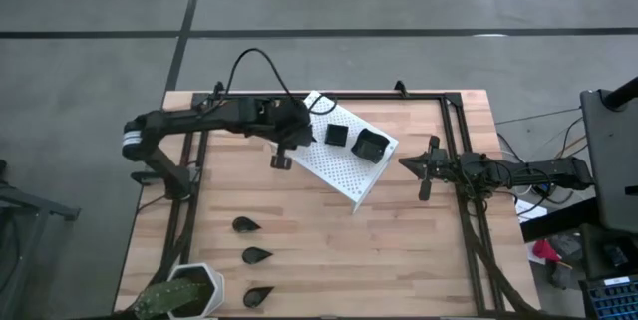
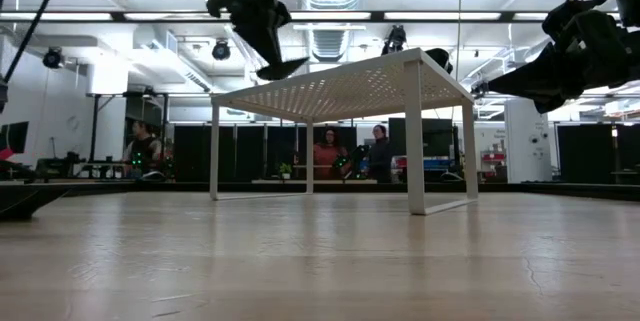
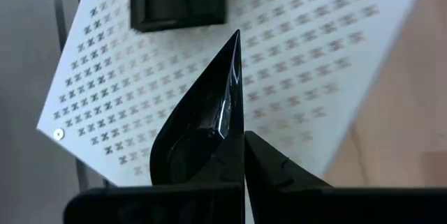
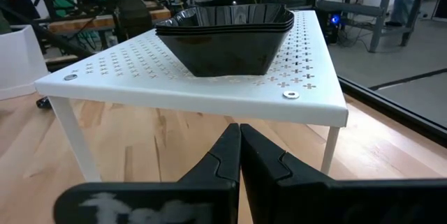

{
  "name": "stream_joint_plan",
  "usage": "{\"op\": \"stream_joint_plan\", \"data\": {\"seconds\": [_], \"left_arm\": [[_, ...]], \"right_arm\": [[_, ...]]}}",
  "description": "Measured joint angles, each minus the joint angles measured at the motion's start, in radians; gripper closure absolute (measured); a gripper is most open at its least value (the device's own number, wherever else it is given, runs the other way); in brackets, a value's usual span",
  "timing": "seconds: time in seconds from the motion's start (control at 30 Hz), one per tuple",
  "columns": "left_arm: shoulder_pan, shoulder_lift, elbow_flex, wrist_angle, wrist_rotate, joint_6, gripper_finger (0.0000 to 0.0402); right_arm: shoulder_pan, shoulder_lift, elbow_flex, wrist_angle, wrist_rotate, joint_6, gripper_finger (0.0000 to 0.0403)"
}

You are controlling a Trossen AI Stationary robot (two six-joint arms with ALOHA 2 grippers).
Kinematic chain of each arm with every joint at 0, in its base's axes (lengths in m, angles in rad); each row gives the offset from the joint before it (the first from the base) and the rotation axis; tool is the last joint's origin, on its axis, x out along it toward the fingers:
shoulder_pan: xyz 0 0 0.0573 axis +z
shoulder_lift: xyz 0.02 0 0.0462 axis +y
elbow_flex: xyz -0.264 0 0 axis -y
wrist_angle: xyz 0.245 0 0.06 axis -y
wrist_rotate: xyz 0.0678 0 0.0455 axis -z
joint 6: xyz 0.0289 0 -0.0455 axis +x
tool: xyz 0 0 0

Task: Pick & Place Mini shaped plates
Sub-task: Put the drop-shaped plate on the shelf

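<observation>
A glossy black teardrop plate (image 3: 202, 126) sits in my left gripper (image 3: 239, 140), above the left end of the white perforated rack (image 1: 329, 165). In the low view this gripper (image 2: 262, 41) hangs just over the rack top (image 2: 350, 86). A small black square plate (image 1: 337, 135) and a stack of wavy-rimmed square plates (image 4: 223, 35) rest on the rack. Three more teardrop plates (image 1: 246, 224) (image 1: 256, 255) (image 1: 257, 296) lie on the table. My right gripper (image 4: 239, 144) is shut and empty, right of the rack (image 1: 419, 165). My left gripper pinches the teardrop plate by its wide rounded end (image 3: 209, 158) between the two fingers, coming from above and pointing down. The plate's pointed tip (image 3: 235, 42) points away from the fingers toward the rack top. The plate (image 2: 283, 64) is lifted clear of the rack.
A white hexagonal plant pot (image 1: 189, 292) stands at the table's near left corner. A dark frame (image 1: 454, 131) runs around the table top. The rack stands on thin white legs (image 2: 415, 141). People are in the room behind the table (image 2: 325, 156).
</observation>
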Motion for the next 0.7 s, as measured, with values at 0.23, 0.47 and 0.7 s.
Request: {"op": "stream_joint_plan", "data": {"seconds": [0.23, 0.47, 0.7], "left_arm": [[0.038, 0.046, -0.009, -0.013, 0.035, 0.002, 0.0401], [0.039, 0.074, -0.005, -0.003, 0.044, 0.006, 0.0402], [0.039, 0.075, -0.005, 0.022, 0.042, 0.006, 0.0402]], "right_arm": [[0.000, 0.000, 0.000, 0.000, 0.000, 0.000, 0.0394], [0.000, 0.000, 0.000, 0.000, 0.000, 0.000, 0.0394], [0.000, 0.000, 0.000, 0.000, 0.000, 0.000, 0.0394]]}}
